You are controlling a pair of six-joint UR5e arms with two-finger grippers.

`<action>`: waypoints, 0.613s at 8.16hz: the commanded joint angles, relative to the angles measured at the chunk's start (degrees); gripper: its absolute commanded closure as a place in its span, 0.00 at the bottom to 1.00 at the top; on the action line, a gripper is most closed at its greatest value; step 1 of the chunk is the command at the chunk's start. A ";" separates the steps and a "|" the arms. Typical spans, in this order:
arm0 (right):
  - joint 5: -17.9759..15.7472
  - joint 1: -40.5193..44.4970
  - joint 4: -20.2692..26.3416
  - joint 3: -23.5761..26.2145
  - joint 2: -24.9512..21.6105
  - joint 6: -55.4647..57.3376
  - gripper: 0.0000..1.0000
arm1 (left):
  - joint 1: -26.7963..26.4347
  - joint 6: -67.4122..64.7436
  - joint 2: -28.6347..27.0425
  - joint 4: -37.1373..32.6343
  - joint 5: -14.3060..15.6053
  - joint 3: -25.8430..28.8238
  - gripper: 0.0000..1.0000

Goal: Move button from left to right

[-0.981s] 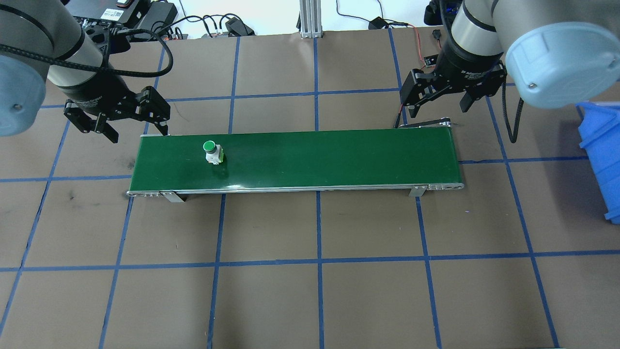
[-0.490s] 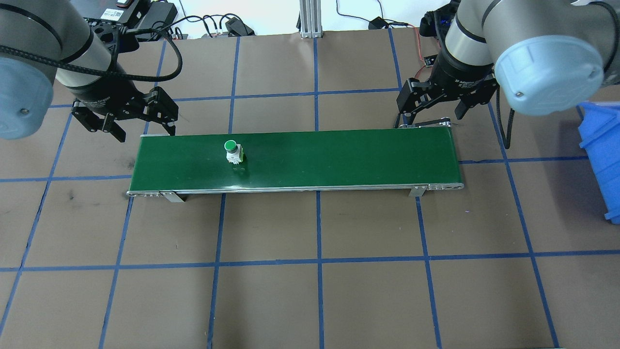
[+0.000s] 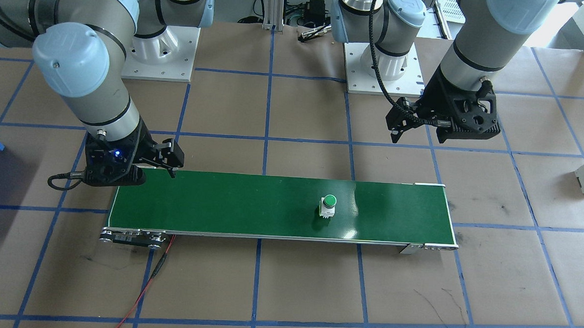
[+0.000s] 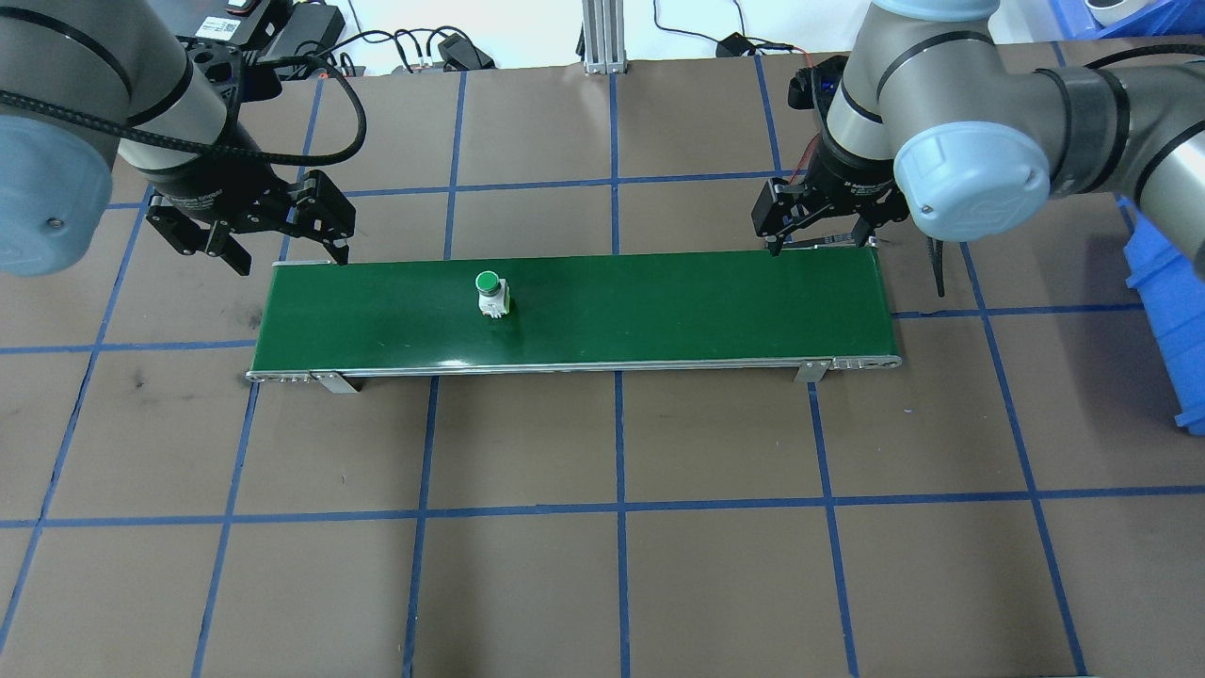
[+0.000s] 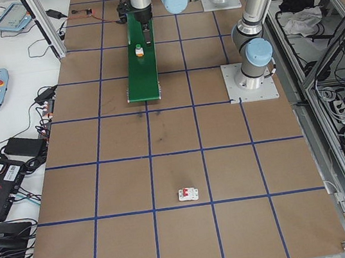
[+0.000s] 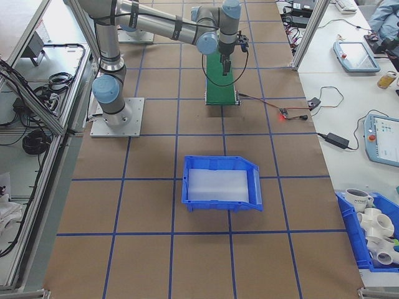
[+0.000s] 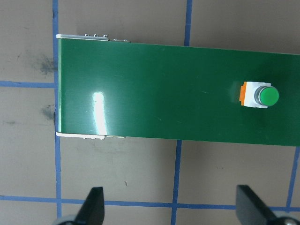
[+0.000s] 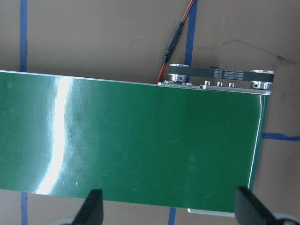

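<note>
In the front-facing view, the button (image 3: 328, 205) stands upright on the green belt (image 3: 231, 205), cap up, long axis vertical. Expect it to be light, rigid and glossy; grip the white body, not the cap.

From overhead, your left hand (image 4: 252, 238) hangs released at the belt's 10 o'clock corner, and the right hand (image 4: 817, 229) is spread empty at 2 o'clock.

The left wrist view shows the button toward 3 o'clock.

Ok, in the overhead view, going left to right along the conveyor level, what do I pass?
left gripper → button standing on the green conveyor belt → right gripper → blue bin at the frame's right edge.
</note>
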 commanded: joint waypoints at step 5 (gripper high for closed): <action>11.43 -7.98 -1.73 3.61 1.91 -5.78 0.05 | -0.04 0.37 0.10 0.09 0.19 -0.09 0.00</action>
